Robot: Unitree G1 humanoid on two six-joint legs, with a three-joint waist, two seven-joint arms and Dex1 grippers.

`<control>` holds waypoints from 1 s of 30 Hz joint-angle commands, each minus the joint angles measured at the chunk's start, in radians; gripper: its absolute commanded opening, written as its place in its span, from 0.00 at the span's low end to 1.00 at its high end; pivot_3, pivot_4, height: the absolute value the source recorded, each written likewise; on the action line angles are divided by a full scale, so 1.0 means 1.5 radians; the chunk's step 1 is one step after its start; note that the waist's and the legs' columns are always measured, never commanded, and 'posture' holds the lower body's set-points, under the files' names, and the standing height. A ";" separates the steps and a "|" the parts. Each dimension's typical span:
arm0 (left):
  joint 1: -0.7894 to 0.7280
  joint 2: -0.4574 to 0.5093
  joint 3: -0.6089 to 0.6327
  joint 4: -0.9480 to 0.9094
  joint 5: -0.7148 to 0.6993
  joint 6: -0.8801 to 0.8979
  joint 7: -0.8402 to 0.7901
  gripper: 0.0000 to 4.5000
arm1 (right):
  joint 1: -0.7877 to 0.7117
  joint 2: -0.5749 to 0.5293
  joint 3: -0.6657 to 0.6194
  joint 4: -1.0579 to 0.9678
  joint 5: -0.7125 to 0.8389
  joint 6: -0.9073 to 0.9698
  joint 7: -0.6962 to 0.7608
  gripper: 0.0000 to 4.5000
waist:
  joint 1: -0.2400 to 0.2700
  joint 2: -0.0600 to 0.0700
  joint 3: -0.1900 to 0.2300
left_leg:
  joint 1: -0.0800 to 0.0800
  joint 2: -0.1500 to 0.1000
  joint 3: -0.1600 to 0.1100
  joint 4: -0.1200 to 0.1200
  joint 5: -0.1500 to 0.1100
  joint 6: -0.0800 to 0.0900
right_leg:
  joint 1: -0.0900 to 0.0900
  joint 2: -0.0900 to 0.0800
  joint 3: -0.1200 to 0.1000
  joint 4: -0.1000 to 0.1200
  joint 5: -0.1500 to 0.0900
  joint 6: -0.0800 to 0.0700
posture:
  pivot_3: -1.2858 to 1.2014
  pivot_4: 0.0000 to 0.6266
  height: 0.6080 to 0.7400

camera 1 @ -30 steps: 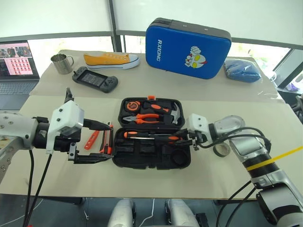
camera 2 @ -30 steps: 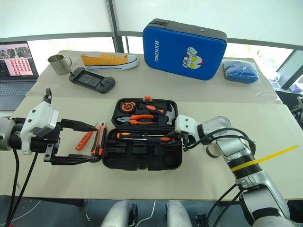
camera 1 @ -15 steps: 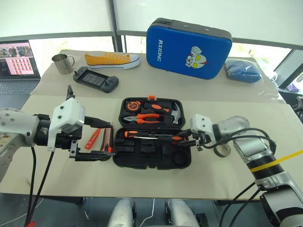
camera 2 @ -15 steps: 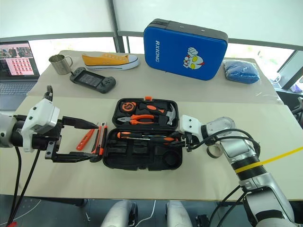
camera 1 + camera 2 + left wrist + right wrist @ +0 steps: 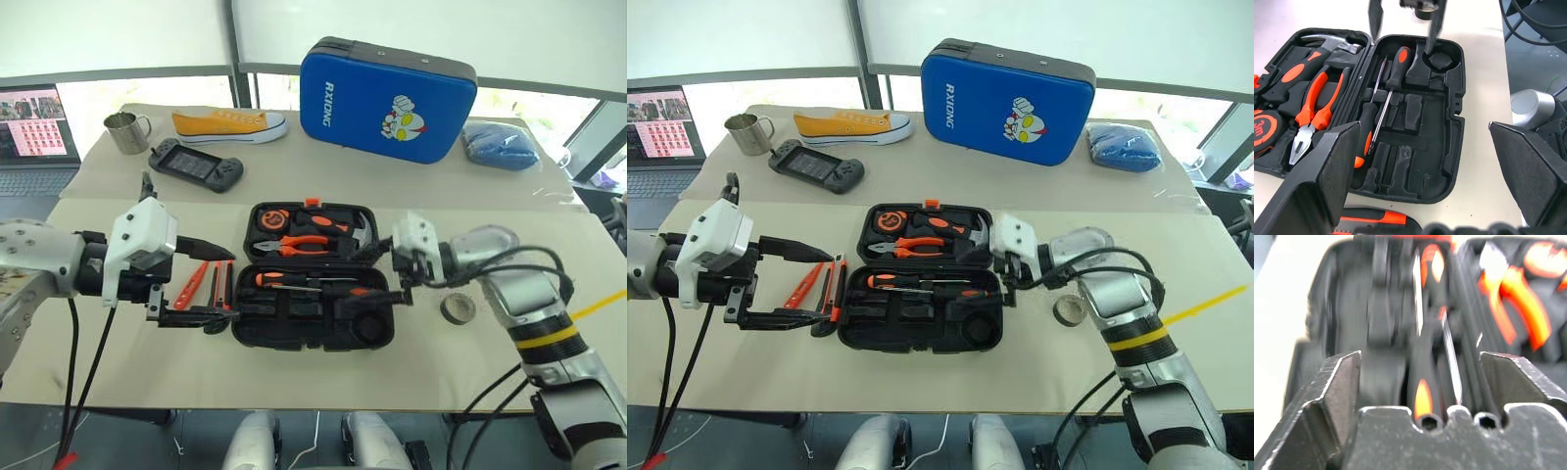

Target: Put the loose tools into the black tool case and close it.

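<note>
The black tool case [image 5: 377, 331] lies open mid-table. Its near half holds two orange-and-black screwdrivers [image 5: 1393, 73] lying side by side, and its far half holds pliers, a hammer and a tape measure. My right gripper [image 5: 399, 282] hovers open just above the case's right end, nothing between its fingers [image 5: 1337, 382]. Left of the case lie a slim orange tool [image 5: 803, 285] and a black-and-orange utility knife [image 5: 834, 284]. My left gripper [image 5: 826, 290] is open, pointing towards the case, its two fingers spread above those loose tools.
A blue cartoon-printed case [image 5: 387, 98] stands at the back, with a yellow shoe [image 5: 230, 124], metal cup [image 5: 127, 130], game controller [image 5: 196, 164] and laptop [image 5: 39, 137] to its left. A blue cloth [image 5: 500, 145] lies back right. A tape roll [image 5: 456, 308] sits right of the tool case.
My right gripper has opened and risen off the screwdriver, which stays in the case's near half. The left gripper has held its place, still open.
</note>
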 commanded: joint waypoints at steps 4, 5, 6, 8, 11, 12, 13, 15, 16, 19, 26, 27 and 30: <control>-0.011 0.000 0.000 -0.005 0.008 -0.017 0.002 1.00 | 0.020 0.036 0.033 -0.005 -0.028 -0.001 -0.038 0.59 | 0.002 0.000 0.000 | 0.000 0.000 0.001 0.000 0.000 0.000 | 0.000 0.000 0.000 0.000 0.000 0.000 | 0.52 0.24 0.99; -0.012 0.000 -0.001 -0.004 0.009 -0.017 0.002 1.00 | 0.023 0.046 0.036 -0.001 -0.027 -0.002 -0.042 0.54 | 0.001 0.000 0.000 | 0.000 0.000 0.001 0.000 0.000 0.000 | 0.000 0.000 0.000 0.000 0.000 0.000 | 0.52 0.24 0.99; -0.013 0.000 -0.001 -0.004 0.009 -0.017 0.002 1.00 | 0.026 0.057 0.034 0.002 -0.023 -0.002 -0.045 0.45 | 0.001 0.000 0.000 | 0.000 0.000 0.001 0.000 0.000 0.000 | 0.000 0.000 0.000 0.000 0.000 0.000 | 0.52 0.24 0.99; -0.014 -0.001 -0.003 -0.001 0.012 -0.019 0.001 1.00 | 0.034 0.080 0.032 0.012 -0.017 0.001 -0.060 0.30 | 0.000 0.000 0.000 | 0.000 0.000 0.001 0.000 0.000 0.000 | 0.000 0.000 0.000 0.000 0.000 0.000 | 0.52 0.24 0.99; -0.010 -0.001 -0.002 0.002 0.018 -0.021 0.000 1.00 | 0.053 0.098 0.042 0.019 -0.031 -0.012 -0.077 0.08 | 0.000 0.000 0.000 | 0.000 0.000 0.001 0.000 0.000 0.000 | 0.000 0.000 0.000 0.000 0.000 0.000 | 0.52 0.24 0.99; -0.008 0.000 0.002 0.001 0.017 -0.020 -0.001 1.00 | 0.055 0.100 0.045 0.021 -0.040 -0.015 -0.085 0.01 | 0.000 0.000 0.000 | 0.000 0.000 0.001 0.000 0.000 0.000 | 0.000 0.000 0.000 0.000 0.000 0.000 | 0.52 0.24 0.99; -0.006 0.001 0.004 0.001 0.016 -0.019 -0.002 1.00 | 0.055 0.101 0.046 0.022 -0.045 -0.017 -0.091 0.01 | 0.000 0.000 0.000 | 0.000 0.000 0.001 0.000 0.000 0.000 | 0.000 0.000 0.000 0.000 0.000 0.000 | 0.52 0.24 0.99; -0.004 0.003 0.007 0.002 0.016 -0.018 -0.005 1.00 | 0.050 0.108 0.047 0.038 -0.056 -0.022 -0.104 0.01 | 0.001 0.000 0.000 | 0.000 0.000 0.001 0.000 0.000 0.000 | 0.000 0.000 0.000 0.000 0.000 0.000 | 0.52 0.24 0.99; -0.003 0.004 0.006 0.004 0.019 -0.021 -0.006 1.00 | 0.045 0.110 0.048 0.047 -0.059 -0.021 -0.105 0.01 | 0.001 0.000 0.000 | 0.000 0.000 0.001 0.000 0.000 0.000 | 0.000 0.000 0.000 0.000 0.000 0.000 | 0.52 0.24 0.99; -0.003 0.003 0.000 0.009 0.028 -0.027 -0.008 1.00 | 0.037 0.109 0.059 0.073 -0.076 -0.032 -0.102 0.01 | 0.000 0.000 0.000 | 0.000 0.000 0.001 0.000 0.000 0.000 | 0.000 0.000 0.000 0.000 0.000 0.000 | 0.52 0.24 0.99; -0.007 0.002 -0.005 0.013 0.030 -0.030 -0.010 1.00 | 0.031 0.122 0.068 0.111 -0.092 -0.046 -0.101 0.01 | -0.001 0.000 0.000 | 0.000 0.000 0.001 0.000 0.000 0.000 | 0.000 0.000 0.000 0.000 0.000 0.000 | 0.52 0.24 0.99; -0.008 0.002 -0.006 0.014 0.030 -0.030 -0.011 1.00 | 0.033 0.119 0.076 0.113 -0.101 -0.054 -0.098 0.01 | -0.001 0.000 0.000 | 0.000 0.000 0.001 0.000 0.000 0.000 | 0.000 0.000 0.000 0.000 0.000 0.000 | 0.52 0.24 0.99; -0.013 0.000 -0.012 0.017 0.034 -0.033 -0.010 1.00 | 0.038 0.111 0.107 0.118 -0.141 -0.084 -0.098 0.01 | -0.001 0.000 0.000 | 0.000 0.000 0.001 0.000 0.000 0.000 | 0.000 0.000 0.000 0.000 0.000 0.000 | 0.52 0.24 0.99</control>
